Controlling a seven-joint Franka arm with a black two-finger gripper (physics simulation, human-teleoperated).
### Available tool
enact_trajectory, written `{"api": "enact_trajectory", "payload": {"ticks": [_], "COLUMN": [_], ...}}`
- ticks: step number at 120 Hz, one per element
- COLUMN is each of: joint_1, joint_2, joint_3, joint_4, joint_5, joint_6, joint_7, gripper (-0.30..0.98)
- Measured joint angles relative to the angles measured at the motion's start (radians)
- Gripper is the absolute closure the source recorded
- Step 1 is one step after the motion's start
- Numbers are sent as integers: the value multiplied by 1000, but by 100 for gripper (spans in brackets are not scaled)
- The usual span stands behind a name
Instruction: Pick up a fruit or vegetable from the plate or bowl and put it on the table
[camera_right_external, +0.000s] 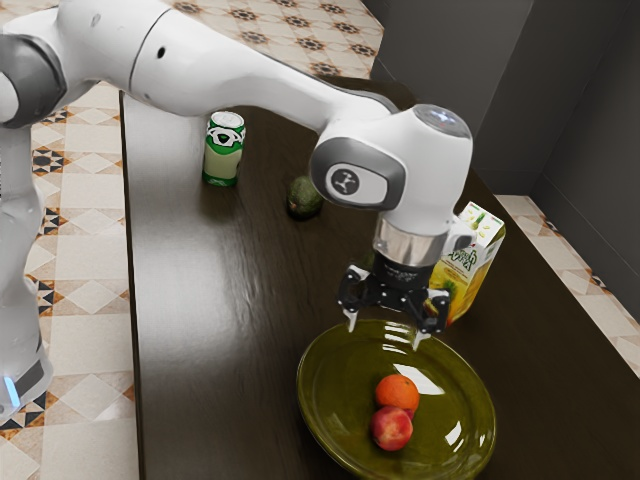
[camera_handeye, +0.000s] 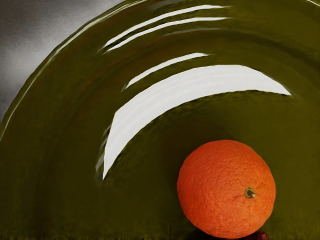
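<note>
Dark wood table (camera_right_external: 200, 350), patterned tile floor (camera_right_external: 85, 350) around it. 1 green plate (camera_right_external: 330, 425) at the near end, 2 fruits seen in it: 1 peach (camera_right_external: 392, 429) nearer, 1 orange (camera_right_external: 397, 391) just behind. Dark red bit between them, can't tell if it's a third. Gripper (camera_right_external: 385, 332) above plate's far side, 2 fingers wide apart, holding nothing. Beyond plate: 1 juice carton (camera_right_external: 474, 250) toward exterior view's right; 1 avocado (camera_right_external: 303, 197), then 1 green can (camera_right_external: 224, 150), toward its left.
</note>
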Motion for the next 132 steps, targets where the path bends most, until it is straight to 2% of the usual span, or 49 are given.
{"api": "enact_trajectory", "payload": {"ticks": [27, 60, 132], "joint_1": [16, -28, -25], "joint_2": [55, 105, 187], "joint_3": [6, 7, 15], "joint_4": [5, 27, 60], "joint_5": [1, 2, 6], "joint_6": [32, 68, 88], "joint_7": [-48, -87, -126], "gripper": [0, 0, 0]}}
